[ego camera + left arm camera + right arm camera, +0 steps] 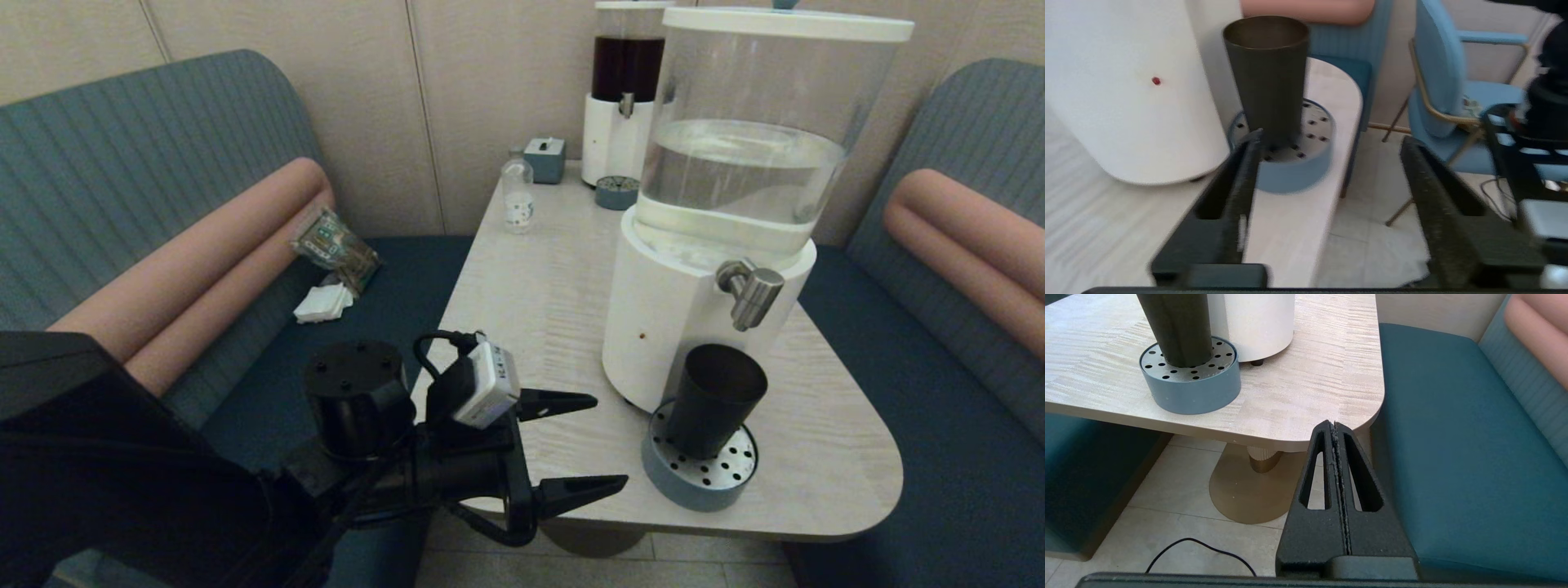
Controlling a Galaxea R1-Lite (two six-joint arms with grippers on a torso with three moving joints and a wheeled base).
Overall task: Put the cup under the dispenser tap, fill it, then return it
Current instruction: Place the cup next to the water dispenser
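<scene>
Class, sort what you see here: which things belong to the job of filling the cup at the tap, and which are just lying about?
Belong to the job:
small dark tapered plastic cup
stubby brushed-steel tap
round blue drip tray
open left claw

Just lying about:
small clear bottle
narrow dispenser of dark liquid
white napkins

The head camera looks forward and down from above the table (pixel 522 327), taking in the large dispenser (pixel 702 302) near its front edge. The left wrist camera sits low and close, looking down on the drip tray (pixel 1290 175) at the dispenser's foot. The right wrist camera looks down past the table's corner, facing the same drip tray (pixel 1192 388). All three views share that tray.
</scene>
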